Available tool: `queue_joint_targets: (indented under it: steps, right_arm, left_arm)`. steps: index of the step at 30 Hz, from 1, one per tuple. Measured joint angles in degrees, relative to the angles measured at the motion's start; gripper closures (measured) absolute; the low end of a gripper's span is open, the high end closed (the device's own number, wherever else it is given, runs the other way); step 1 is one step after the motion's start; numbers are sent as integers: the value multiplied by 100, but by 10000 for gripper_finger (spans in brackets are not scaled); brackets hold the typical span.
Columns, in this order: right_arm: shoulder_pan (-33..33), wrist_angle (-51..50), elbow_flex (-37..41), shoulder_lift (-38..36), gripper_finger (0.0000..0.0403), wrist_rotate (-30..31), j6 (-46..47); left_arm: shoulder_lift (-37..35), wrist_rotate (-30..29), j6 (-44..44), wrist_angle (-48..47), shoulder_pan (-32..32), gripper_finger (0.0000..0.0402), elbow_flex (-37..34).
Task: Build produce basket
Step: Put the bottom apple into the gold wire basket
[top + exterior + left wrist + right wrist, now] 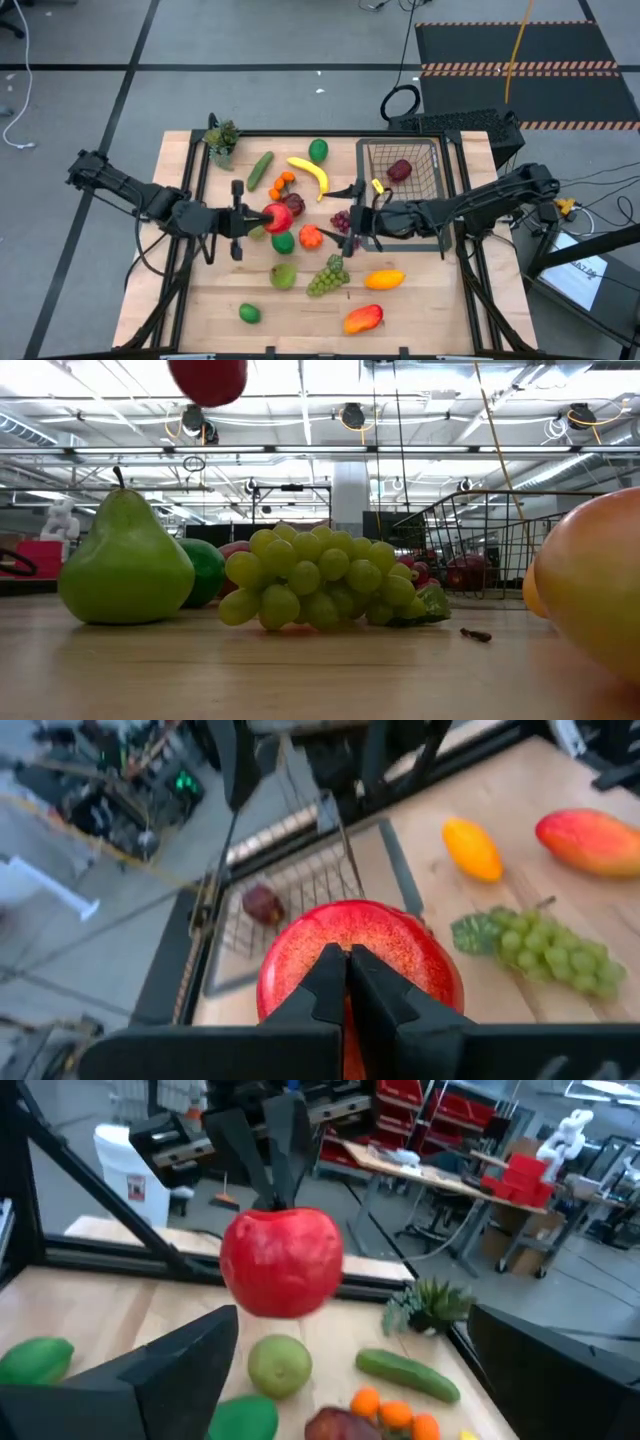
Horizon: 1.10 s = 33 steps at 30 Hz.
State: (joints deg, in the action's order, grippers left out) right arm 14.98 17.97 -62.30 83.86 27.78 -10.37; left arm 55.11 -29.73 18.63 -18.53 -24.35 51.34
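A red apple [278,217] hangs above the middle of the table with my left gripper [262,215] shut on its top; the low view shows it [208,380] high above the board. My right gripper [350,215] stands open just to its right, pointing level at it, fingers apart [350,1380] and touching nothing. The wire basket [440,185] stands at the far right with a dark red fruit [400,170] in it. The banana [310,175], cucumber [261,169], green grapes [328,275], pear [284,275] and mango [363,318] lie on the table. My left gripper has its two shut fingertips [262,1150] on the very top of the apple [282,1215], pinching there; what they pinch is too small to tell. The fingers slant down from the table's left side. The apple hangs below the fingertips, upright and lifted clear of the table.
A small potted plant [221,142] stands at the far left corner. Purple grapes [341,219], an orange fruit [311,237] and a green one [283,241] lie under and between the grippers. A lime [249,313] lies near the front edge.
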Motion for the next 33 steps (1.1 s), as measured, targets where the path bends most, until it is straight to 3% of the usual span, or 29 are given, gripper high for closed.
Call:
queue_joint_targets:
  steps: [11,16,27,33]
  right_arm:
    - [-95,586,0,406,3,-176,124]
    - [-294,540,0,406,3,-1011,637]
    - [-397,280,-2,486,3,-1015,668]
    - [-491,262,-9,596,3,-1301,791]
  left_arm:
    - [462,957,709,829,681,396,5]
    - [762,1189,873,1095,918,396,4]
    - [1139,1916,897,1602,1257,398,5]
    - [1309,1948,931,1860,1330,394,5]
